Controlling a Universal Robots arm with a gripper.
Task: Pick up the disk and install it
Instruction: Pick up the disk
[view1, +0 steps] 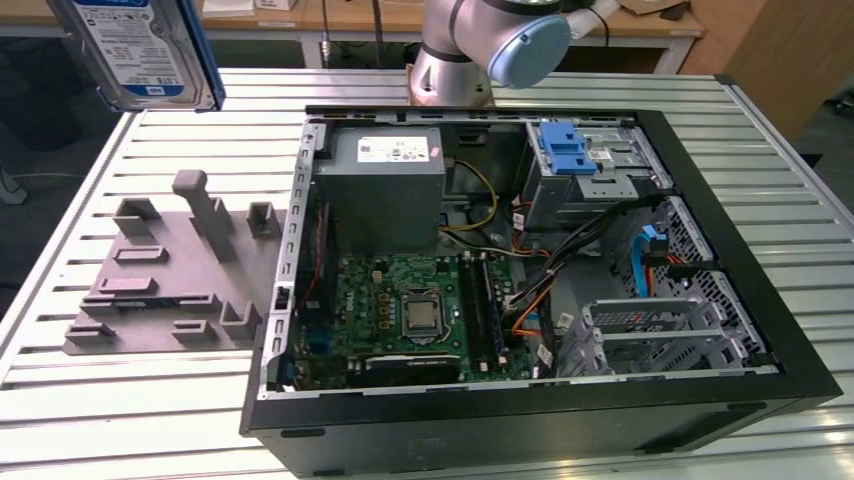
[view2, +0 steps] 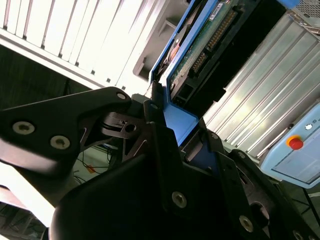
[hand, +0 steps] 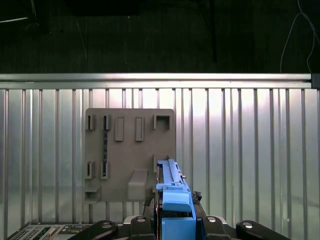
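Gripper (hand: 173, 226) closed on the disk (hand: 171, 192), gripping its blue bracket edge-on in the first wrist view. Disk held in the air over the grey fixture plate (hand: 130, 150) on the slatted table (view1: 134, 400). Exterior view: disk high at the exterior view's left, well apart from the open computer case (view1: 747, 260)

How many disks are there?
1. The disk is up in the air at the exterior view's upper left, held in the hand. Others could hide inside the computer.

Below me, the ribbed metal counter (view1: 134, 400) bears a grey holder plate (view1: 147, 300) beside an open computer case (view1: 534, 430).
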